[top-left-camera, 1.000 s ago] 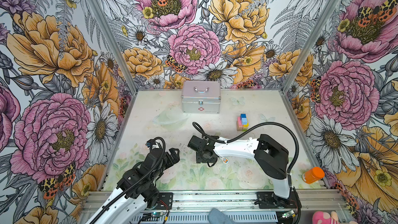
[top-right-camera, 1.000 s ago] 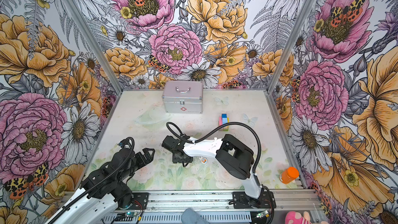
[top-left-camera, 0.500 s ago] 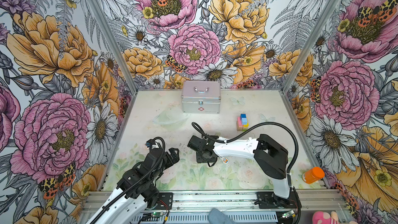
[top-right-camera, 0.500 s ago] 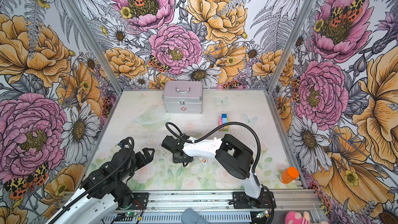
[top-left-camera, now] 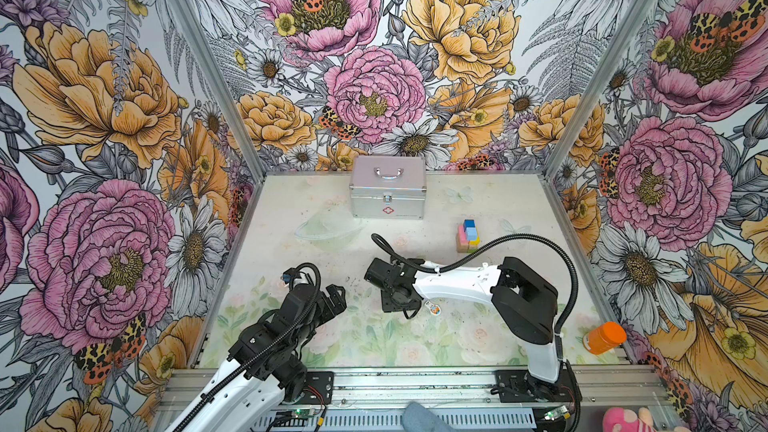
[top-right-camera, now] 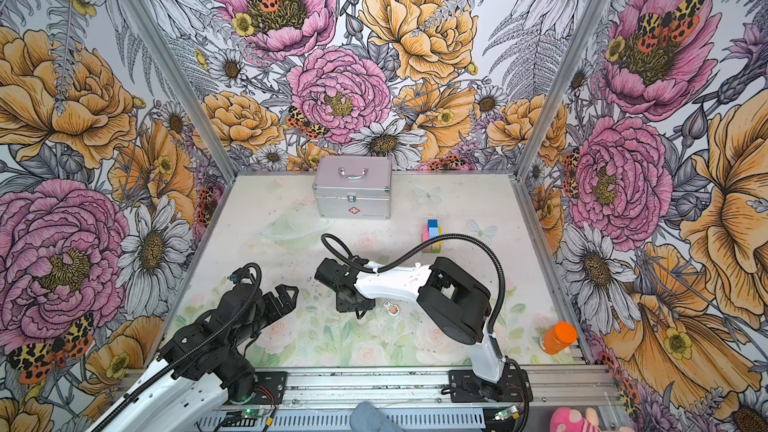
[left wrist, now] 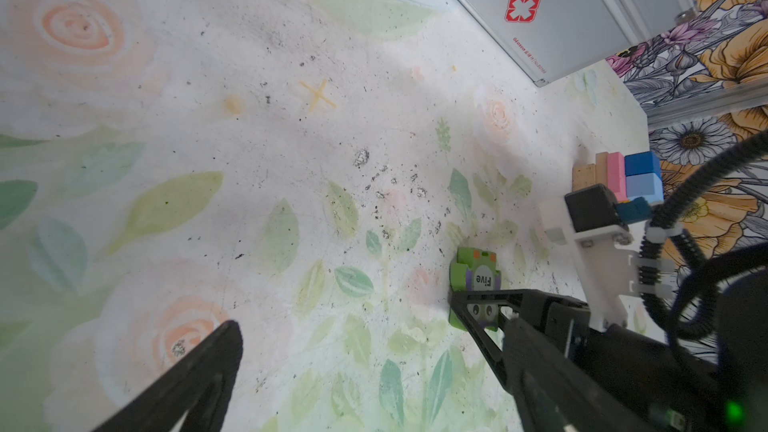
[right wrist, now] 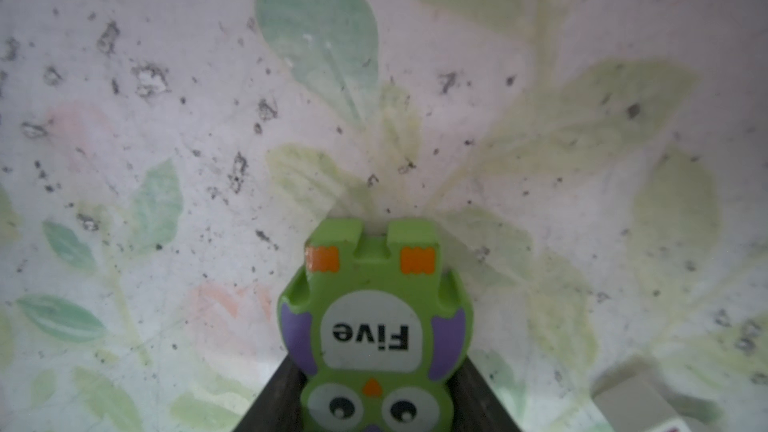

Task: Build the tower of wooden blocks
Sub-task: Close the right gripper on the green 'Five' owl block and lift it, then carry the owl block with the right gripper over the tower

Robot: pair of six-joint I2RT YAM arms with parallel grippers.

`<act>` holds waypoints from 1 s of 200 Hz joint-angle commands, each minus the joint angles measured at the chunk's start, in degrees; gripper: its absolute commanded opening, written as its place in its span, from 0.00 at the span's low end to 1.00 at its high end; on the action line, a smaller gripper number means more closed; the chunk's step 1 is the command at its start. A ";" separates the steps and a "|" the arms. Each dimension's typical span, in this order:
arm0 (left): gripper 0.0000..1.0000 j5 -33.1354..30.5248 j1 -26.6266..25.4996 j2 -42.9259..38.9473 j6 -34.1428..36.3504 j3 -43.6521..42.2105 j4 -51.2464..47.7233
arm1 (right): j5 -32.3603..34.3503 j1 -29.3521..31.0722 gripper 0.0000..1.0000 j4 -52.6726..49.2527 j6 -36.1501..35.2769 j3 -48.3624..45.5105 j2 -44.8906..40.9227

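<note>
Clamped on the green "Five" owl piece, the right gripper should lift level and carry it gently to the block tower; left gripper idles, fingers spread.

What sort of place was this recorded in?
Probably a robot test booth rather than a home: flower-printed walls on metal posts box in a small table, and a left arm and right arm are bolted to a rail along its front edge.
</note>
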 commanded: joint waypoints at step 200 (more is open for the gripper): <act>0.99 5.82 4.12 19.57 6.58 11.65 13.94 | -2.05 -16.93 0.39 -4.29 -16.62 -2.84 -19.44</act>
